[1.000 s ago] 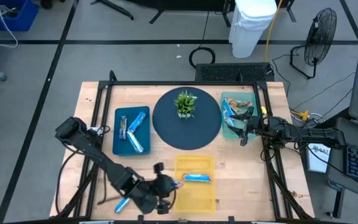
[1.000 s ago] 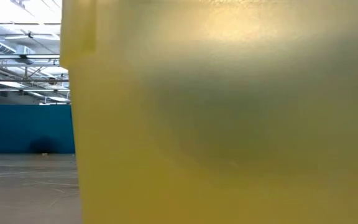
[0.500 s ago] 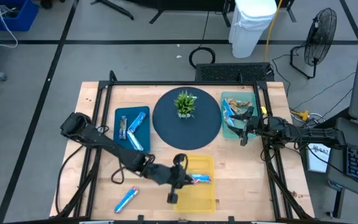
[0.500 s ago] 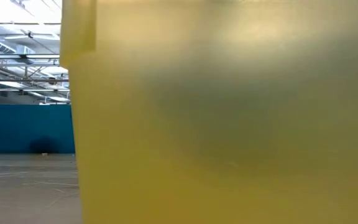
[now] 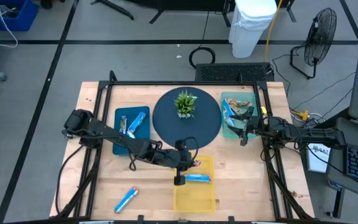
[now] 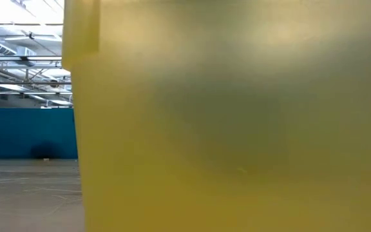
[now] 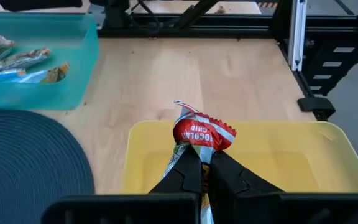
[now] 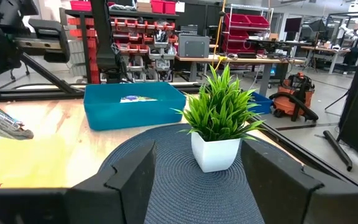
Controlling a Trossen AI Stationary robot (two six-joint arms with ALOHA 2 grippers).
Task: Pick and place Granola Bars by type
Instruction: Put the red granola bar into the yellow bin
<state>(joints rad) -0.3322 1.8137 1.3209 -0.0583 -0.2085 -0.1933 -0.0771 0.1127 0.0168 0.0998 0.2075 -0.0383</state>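
My left gripper (image 5: 188, 166) is shut on a granola bar whose red wrapper end (image 7: 201, 133) shows past the fingertips. It hangs over the left part of the yellow tray (image 5: 194, 198), which holds one blue bar (image 5: 197, 178). Another blue bar (image 5: 126, 199) lies flat on the table near the front edge. The blue tray (image 5: 122, 144) holds blue bars, and the teal tray (image 5: 229, 130) holds mixed bars. My right gripper (image 5: 246, 128) waits open at the table's right side, over the teal tray. My left gripper pinches the bar between its two fingers (image 7: 188, 172), just behind the crimped red end (image 7: 199, 144). That end sticks out past the fingertips, slightly raised. The fingers slant down toward the table's right side, and the bar is clear of the yellow tray's floor.
A small green plant (image 5: 185, 102) in a white pot stands on the round dark mat (image 5: 166, 127) at the table's far middle. A black frame (image 5: 104, 93) runs round the table. In the low view the yellow tray's wall (image 6: 237, 129) blocks nearly everything.
My left gripper, shut on the bar throughout, has swung from the table's near edge toward the far and right, coming over the yellow tray. The blue bar on the table has stayed where it was. My right arm has kept still.
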